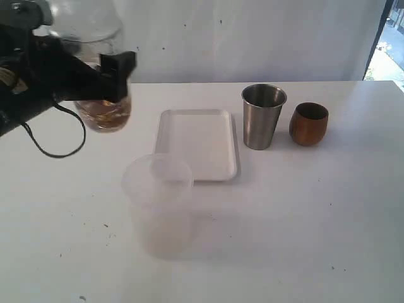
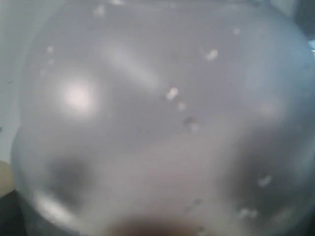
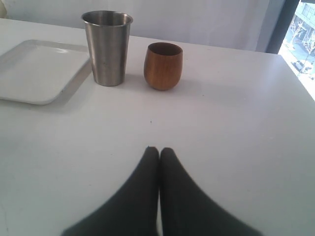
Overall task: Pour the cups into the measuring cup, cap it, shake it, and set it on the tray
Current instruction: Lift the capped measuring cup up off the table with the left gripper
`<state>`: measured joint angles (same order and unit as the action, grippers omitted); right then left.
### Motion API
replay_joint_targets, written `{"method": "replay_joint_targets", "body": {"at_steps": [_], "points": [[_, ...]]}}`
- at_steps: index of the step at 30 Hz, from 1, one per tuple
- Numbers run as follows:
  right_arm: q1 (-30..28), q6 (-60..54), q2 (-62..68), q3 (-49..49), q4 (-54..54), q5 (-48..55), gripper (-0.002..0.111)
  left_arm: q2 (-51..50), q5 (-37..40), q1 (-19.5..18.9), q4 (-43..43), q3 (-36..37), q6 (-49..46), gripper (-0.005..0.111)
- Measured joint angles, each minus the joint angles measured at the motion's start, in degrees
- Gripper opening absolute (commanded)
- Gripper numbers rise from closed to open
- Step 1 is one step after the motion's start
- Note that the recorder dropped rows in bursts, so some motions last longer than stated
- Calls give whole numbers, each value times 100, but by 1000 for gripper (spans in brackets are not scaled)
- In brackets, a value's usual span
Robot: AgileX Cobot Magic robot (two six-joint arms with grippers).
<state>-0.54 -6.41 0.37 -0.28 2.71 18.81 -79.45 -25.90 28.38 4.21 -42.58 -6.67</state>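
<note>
Left gripper [image 1: 108, 79] — clamped on the raised, upright measuring cup [image 1: 104, 113] — hangs left of the tray [image 1: 197, 144]; right gripper [image 3: 159, 153] jaws together.

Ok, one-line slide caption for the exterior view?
Left claw holds the measuring cup, brown liquid inside, left of the tray; steel tumbler and brown cup stand right of it.
</note>
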Motion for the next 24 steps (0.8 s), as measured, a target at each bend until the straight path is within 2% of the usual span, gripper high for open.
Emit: {"method": "replay_joint_targets", "body": {"at_steps": [2,4,6,8,10,12,14,16,18,20,24], "points": [[0,0,0,0,0,0,0,126,164,-142,325,-13,146,0],[0,0,0,0,0,0,0,216,178,-566,570,-25,467,0],[0,0,0,0,0,0,0,334,429,-769,-89,-82,796,0],[0,0,0,0,0,0,0,427,866,-724,-1069,-114,1077,0],[0,0,0,0,0,0,0,427,923,-735,-1143,-114,1277,0],[0,0,0,0,0,0,0,427,911,-1002,-907,-114,1771,0],[0,0,0,0,0,0,0,456,913,-1102,-1514,-114,2369,0],[0,0,0,0,0,5,0,482,938,-1014,-2285,-125,2668,0],[0,0,0,0,0,5,0,482,808,-968,-2242,-162,2732,0],[0,0,0,0,0,5,0,471,711,-1180,-2023,-173,2918,0],[0,0,0,0,0,43,0,482,847,-1207,-2875,-173,3284,0]]}}
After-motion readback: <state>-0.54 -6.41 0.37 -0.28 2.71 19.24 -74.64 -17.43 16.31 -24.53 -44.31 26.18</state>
